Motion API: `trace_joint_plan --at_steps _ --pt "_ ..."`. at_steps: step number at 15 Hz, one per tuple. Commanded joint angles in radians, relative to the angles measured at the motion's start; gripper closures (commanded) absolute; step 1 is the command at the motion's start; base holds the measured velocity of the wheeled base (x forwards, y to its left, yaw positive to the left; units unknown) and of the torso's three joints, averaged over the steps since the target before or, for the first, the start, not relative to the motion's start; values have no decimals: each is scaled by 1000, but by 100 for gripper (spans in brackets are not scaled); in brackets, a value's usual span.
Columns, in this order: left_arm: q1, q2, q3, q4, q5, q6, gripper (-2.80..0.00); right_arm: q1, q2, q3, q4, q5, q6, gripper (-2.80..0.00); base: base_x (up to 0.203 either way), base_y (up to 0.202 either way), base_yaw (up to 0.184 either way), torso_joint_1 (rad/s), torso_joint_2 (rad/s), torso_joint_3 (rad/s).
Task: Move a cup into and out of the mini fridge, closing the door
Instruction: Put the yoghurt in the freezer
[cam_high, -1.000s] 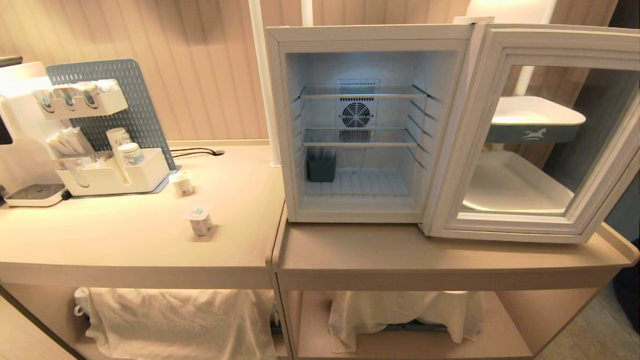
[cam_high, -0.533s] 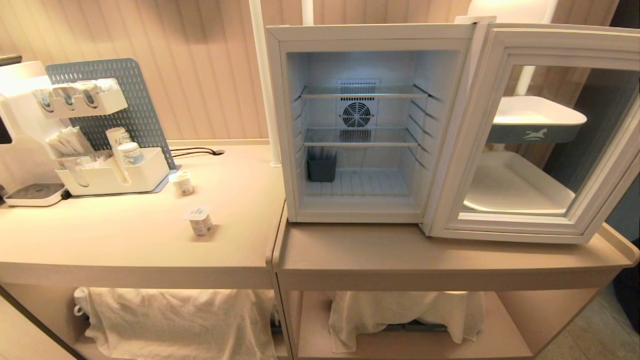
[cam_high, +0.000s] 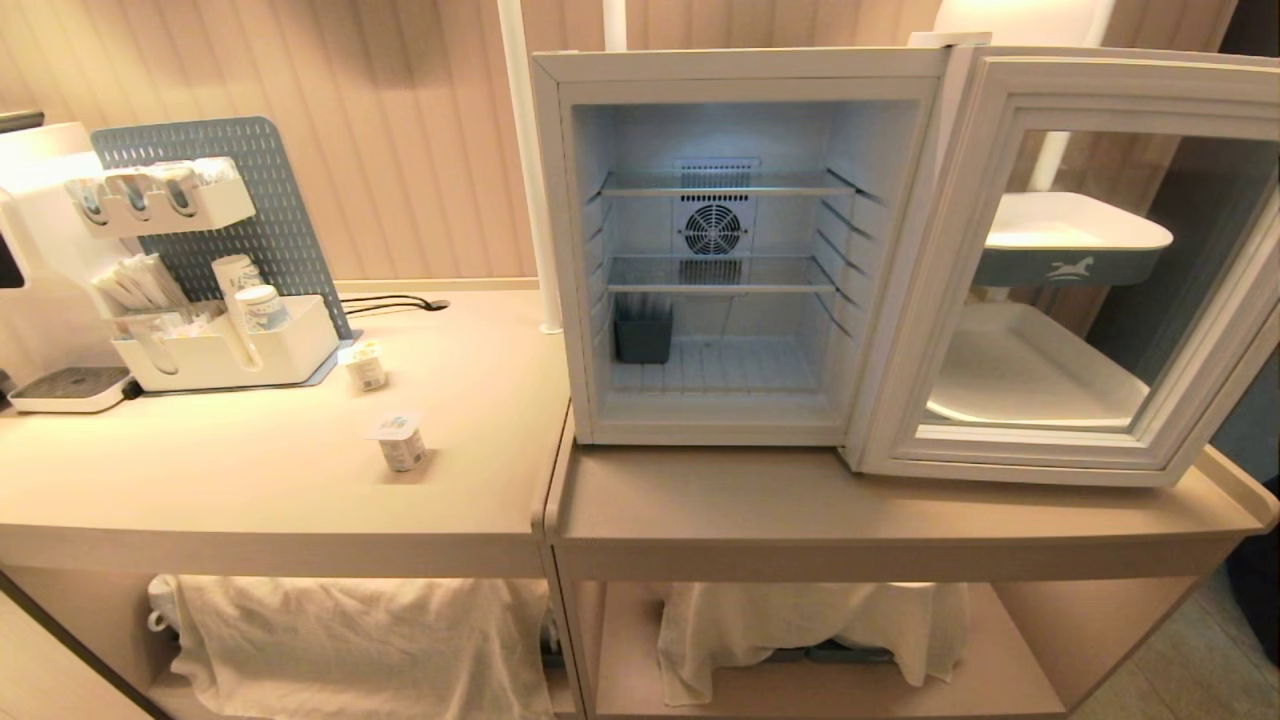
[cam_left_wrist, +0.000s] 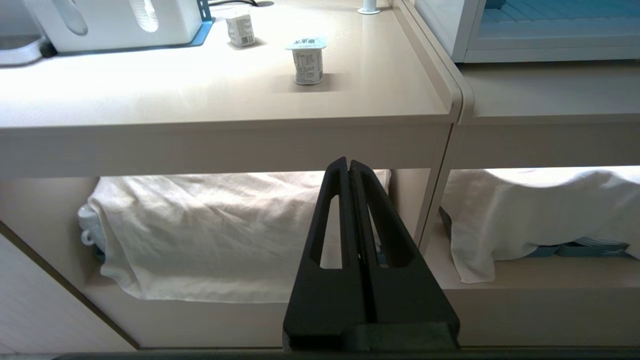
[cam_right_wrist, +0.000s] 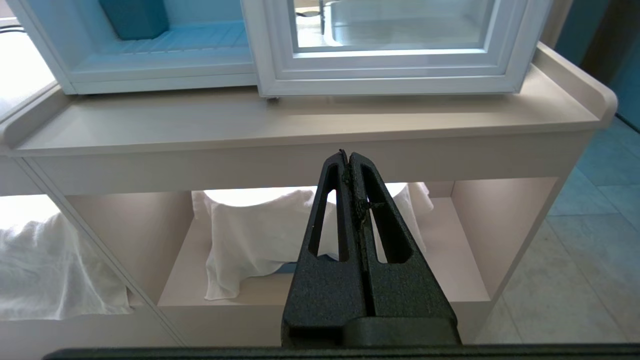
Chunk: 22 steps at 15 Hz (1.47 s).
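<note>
The white mini fridge (cam_high: 745, 65) stands on the right counter, and its glass-windowed door (cam_high: 1010, 92) is swung wide to the right. On the left counter stands a small white foil-lidded cup (cam_high: 402, 441), and a second similar cup (cam_high: 366, 366) sits farther back. Neither arm shows in the head view. My left gripper (cam_left_wrist: 348, 162) is shut and empty, low in front of the left counter's edge, with the near cup (cam_left_wrist: 308, 60) beyond it. My right gripper (cam_right_wrist: 348, 156) is shut and empty below the right counter's edge, under the door (cam_right_wrist: 390, 80).
A dark bin (cam_high: 642, 333) sits at the left of the fridge floor, under two bare glass shelves. A white organiser (cam_high: 230, 350) with a pegboard stands at the back left. A white pole (cam_high: 520, 160) rises beside the fridge. White cloths (cam_high: 350, 640) cover the lower shelves.
</note>
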Motion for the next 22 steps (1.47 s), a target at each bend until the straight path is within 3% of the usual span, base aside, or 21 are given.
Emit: trace_joint_plan --at_steps 1,10,15,22 --pt "0 0 3 -1 2 -14 0 1 2 0 -1 1 0 0 0 0 0 0 0 0" --pt "0 0 3 -1 2 -17 0 1 2 0 0 0 0 0 0 0 0 0 0 0" --pt "0 0 3 -1 3 -18 0 1 2 0 -1 0 0 0 -161 0 1 5 3 3" --pt "0 0 3 -3 1 -18 0 1 2 0 -1 0 0 0 1 27 -3 1 1 0"
